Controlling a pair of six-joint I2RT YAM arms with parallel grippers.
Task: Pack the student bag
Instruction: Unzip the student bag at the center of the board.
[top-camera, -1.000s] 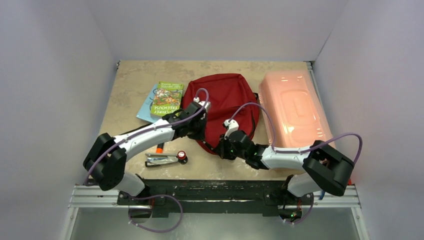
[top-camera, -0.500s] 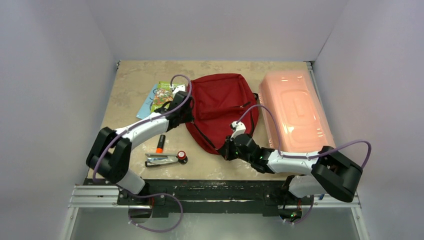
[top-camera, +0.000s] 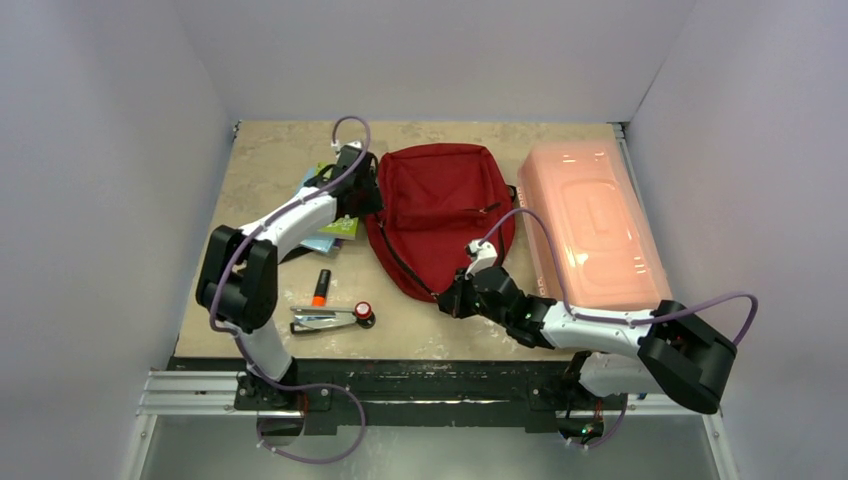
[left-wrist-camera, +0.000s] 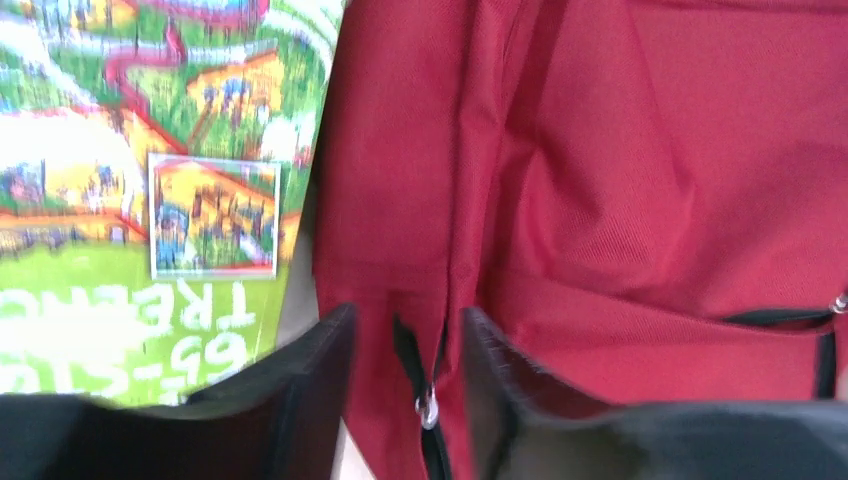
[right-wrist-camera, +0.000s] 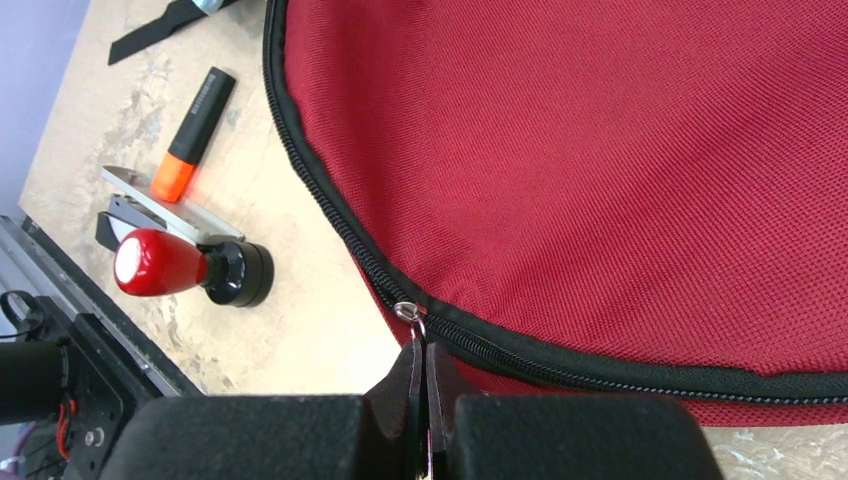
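Note:
The student bag (top-camera: 440, 200) is a dark red backpack lying flat mid-table. My left gripper (top-camera: 362, 195) sits at its far-left edge. In the left wrist view this gripper (left-wrist-camera: 405, 320) stands open, its jaws on either side of a silver zipper pull (left-wrist-camera: 428, 408) and red fabric without gripping them. My right gripper (top-camera: 447, 303) is at the bag's near corner. In the right wrist view this gripper (right-wrist-camera: 421, 348) is shut on the tab hanging from the main zipper's slider (right-wrist-camera: 408, 313). That black zipper looks open between its two sliders.
A green illustrated book (left-wrist-camera: 150, 150) lies left of the bag, partly under my left arm (top-camera: 300, 215). An orange highlighter (top-camera: 320, 287), a silver stapler (top-camera: 320, 320) and a red-topped stamp (top-camera: 363, 311) lie near the front left. A pink translucent box (top-camera: 590, 225) stands to the right.
My left arm has swung from the bag's near-left side to its far-left edge, and its jaws have parted. My right gripper has kept its hold on the zipper tab and barely moved.

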